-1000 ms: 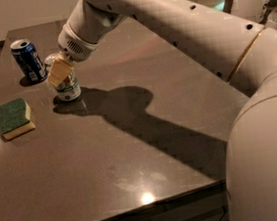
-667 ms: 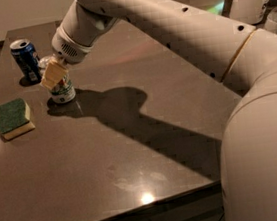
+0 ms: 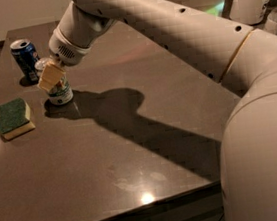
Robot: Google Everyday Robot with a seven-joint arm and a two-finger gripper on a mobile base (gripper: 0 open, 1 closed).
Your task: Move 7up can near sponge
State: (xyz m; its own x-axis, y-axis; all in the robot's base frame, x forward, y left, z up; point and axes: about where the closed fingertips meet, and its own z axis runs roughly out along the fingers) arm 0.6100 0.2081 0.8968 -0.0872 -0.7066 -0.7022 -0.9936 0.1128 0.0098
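Observation:
The 7up can (image 3: 61, 94), white with a green band at its base, stands upright on the dark table (image 3: 133, 153) at the far left. My gripper (image 3: 50, 76) reaches down from the right and is opening around the can's upper part; its tan fingers (image 3: 48, 79) hide the can's top. The sponge (image 3: 14, 117), dark green on top with a yellow base, lies flat to the can's front left, about one can width away.
A dark blue can (image 3: 25, 58) stands just behind the 7up can near the table's far left corner. My white arm (image 3: 179, 32) spans the right of the view above the table. The table's front edge (image 3: 122, 220) runs below.
My gripper has moved the 7up can a little to the left and forward, closer to the sponge. The sponge and blue can have not moved.

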